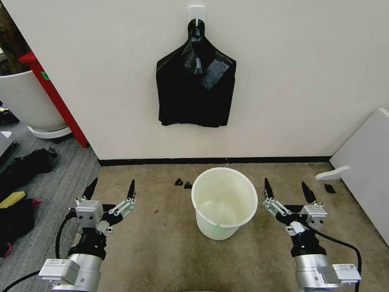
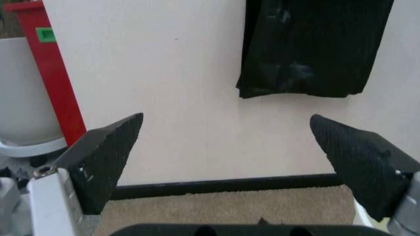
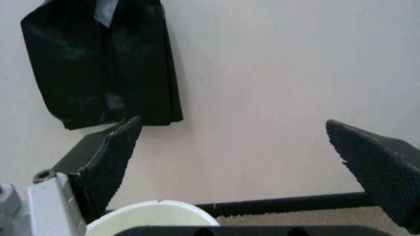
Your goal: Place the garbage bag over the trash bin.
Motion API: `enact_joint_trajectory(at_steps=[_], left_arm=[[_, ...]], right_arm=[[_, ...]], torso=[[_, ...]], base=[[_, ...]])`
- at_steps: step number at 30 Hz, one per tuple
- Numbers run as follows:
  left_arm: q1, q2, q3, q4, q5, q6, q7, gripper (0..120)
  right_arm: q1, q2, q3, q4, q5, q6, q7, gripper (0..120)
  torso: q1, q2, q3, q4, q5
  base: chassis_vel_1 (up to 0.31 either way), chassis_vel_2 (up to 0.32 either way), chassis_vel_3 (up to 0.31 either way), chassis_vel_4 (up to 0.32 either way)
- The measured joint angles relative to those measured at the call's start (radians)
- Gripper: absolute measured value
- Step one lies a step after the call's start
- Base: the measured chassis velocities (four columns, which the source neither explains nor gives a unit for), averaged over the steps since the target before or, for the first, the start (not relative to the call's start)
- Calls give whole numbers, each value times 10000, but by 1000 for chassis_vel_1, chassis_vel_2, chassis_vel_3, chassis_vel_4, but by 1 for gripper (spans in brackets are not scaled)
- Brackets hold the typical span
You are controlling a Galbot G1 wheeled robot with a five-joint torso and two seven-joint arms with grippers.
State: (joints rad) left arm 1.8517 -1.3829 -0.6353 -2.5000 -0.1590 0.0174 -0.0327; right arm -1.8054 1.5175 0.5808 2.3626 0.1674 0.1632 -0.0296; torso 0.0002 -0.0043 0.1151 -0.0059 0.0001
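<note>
Trash bin (image 1: pixel 223 202) at lower centre on the floor, bunch of bags (image 1: pixel 196 85) on the wall at upper centre, left gripper (image 1: pixel 110 190) lower left, right gripper (image 1: pixel 285 191) lower right, planter pot (image 1: pixel 24 100) at left edge.

The left gripper (image 1: pixel 110 190) and right gripper (image 1: pixel 284 190) each carry two black, pointed, wedge-shaped fingers (image 2: pixel 108 160) with dimpled pads; silver-grey brackets with screws join cylindrical metallic wrists; black cables loop beside each.

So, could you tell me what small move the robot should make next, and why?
Probably raise the left gripper toward the black bags hanging on the wall hook: the trash bin stands unlined on the carpet, and both it and the right gripper hover on either side of the bin, jaws open and empty.
</note>
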Motion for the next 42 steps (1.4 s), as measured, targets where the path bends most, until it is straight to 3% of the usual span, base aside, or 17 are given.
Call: enact_joint_trajectory(at_steps=[42], left_arm=[[-15,103,-70,0,-73,8,118,100]], right_arm=[[131,-44,23,133,273,-258,-43,100]], torso=[[0,0,0,0,0]], base=[[0,0,0,0]])
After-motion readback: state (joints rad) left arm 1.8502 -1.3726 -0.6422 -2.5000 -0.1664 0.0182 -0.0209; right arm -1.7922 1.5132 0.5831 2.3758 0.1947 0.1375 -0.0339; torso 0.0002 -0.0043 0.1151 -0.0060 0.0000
